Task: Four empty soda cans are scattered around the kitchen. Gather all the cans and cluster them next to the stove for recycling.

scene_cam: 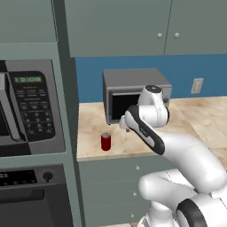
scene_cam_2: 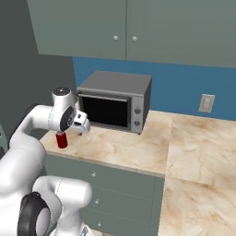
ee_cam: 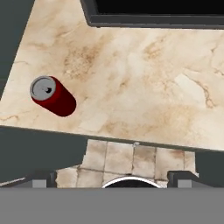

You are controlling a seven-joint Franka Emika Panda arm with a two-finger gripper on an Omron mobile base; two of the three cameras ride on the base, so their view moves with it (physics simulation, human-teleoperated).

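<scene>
Standing upright on marbled counter (scene_cam: 93, 122): red soda can (scene_cam: 105, 142).

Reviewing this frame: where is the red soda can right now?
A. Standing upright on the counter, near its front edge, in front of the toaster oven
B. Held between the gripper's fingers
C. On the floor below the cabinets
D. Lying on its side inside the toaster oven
A: the red soda can stands upright on the marble counter near its front edge, in front of the toaster oven, apart from the open gripper.
</scene>
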